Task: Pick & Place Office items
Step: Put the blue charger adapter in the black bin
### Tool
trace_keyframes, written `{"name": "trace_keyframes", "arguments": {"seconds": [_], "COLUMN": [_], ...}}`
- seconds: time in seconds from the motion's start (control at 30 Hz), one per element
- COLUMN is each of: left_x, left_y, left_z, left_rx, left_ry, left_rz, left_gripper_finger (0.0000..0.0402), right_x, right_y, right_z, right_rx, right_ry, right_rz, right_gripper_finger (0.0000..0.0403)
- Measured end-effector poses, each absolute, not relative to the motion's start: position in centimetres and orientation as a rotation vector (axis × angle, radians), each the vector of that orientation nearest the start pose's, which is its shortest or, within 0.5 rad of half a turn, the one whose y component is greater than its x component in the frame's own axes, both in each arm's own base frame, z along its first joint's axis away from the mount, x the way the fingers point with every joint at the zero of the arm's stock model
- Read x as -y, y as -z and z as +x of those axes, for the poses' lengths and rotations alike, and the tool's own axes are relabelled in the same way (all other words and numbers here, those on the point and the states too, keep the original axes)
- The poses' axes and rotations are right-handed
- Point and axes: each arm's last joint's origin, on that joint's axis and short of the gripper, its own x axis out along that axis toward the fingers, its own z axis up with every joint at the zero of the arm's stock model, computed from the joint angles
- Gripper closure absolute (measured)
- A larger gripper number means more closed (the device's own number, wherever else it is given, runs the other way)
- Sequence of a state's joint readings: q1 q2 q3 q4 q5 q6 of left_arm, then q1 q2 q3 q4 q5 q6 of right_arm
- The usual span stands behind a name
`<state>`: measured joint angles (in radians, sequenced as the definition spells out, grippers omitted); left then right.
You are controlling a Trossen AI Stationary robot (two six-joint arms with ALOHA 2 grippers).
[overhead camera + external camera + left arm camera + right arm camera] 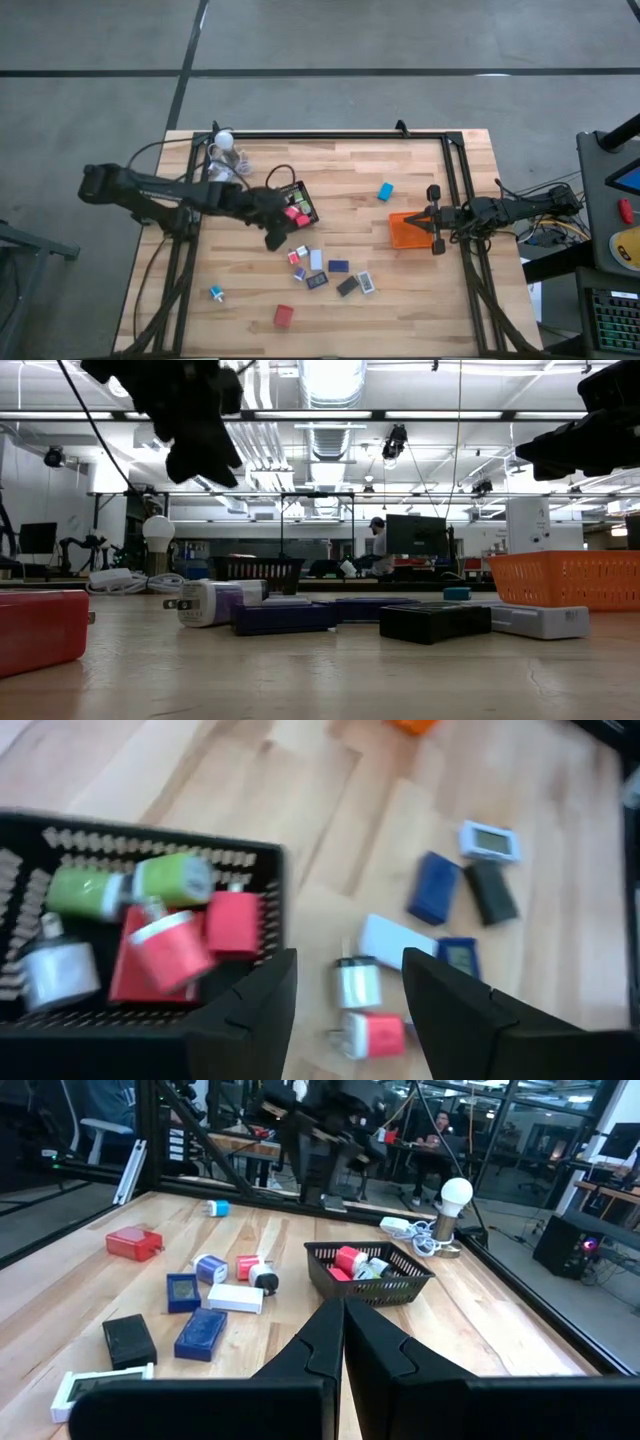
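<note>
Left claw (275,238) open just beside black mesh tray (309,203) edge

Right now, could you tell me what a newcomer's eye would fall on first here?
Probably the black mesh tray near the table's middle, already holding red and green pieces, with the left gripper hanging open beside it. Next, the loose cluster of office items in front of it, and the orange tray by the shut right gripper.

Black mesh tray (305,203) (red pieces inside), orange tray (405,230)
</note>
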<state>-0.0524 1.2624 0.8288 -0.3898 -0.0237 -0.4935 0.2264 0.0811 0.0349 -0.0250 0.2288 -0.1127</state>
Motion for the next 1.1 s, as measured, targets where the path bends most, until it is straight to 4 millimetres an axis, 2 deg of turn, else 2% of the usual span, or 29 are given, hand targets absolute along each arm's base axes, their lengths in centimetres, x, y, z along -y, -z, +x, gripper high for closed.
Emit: {"name": "trace_keyframes", "arguments": {"seconds": [0.27, 0.5, 0.8, 1.1], "left_x": [3.8, 5.5, 8.1, 11.4], "left_y": [-24.1, -23.8, -21.6, -19.2], "left_z": [24.7, 24.3, 22.5, 19.7], "left_rx": [-0.777, -0.806, -0.900, -0.986], "left_ry": [-0.177, -0.092, 0.013, 0.108], "left_rz": [-0.386, -0.291, -0.194, -0.146], "left_gripper_finger": [0.0213, 0.0213, 0.0213, 0.0213], "right_x": [-1.6, -1.6, -1.6, -1.6], "right_y": [-16.7, -16.7, -16.7, -16.7], "right_z": [9.9, 9.9, 9.9, 9.9], "right_rx": [-0.070, -0.070, -0.070, -0.070], "right_ry": [-0.002, -0.002, -0.002, -0.001], "right_rz": [-0.129, -0.129, -0.129, -0.129], "right_gripper_finger": [0.0394, 0.0394, 0.0394, 0.0394]}}
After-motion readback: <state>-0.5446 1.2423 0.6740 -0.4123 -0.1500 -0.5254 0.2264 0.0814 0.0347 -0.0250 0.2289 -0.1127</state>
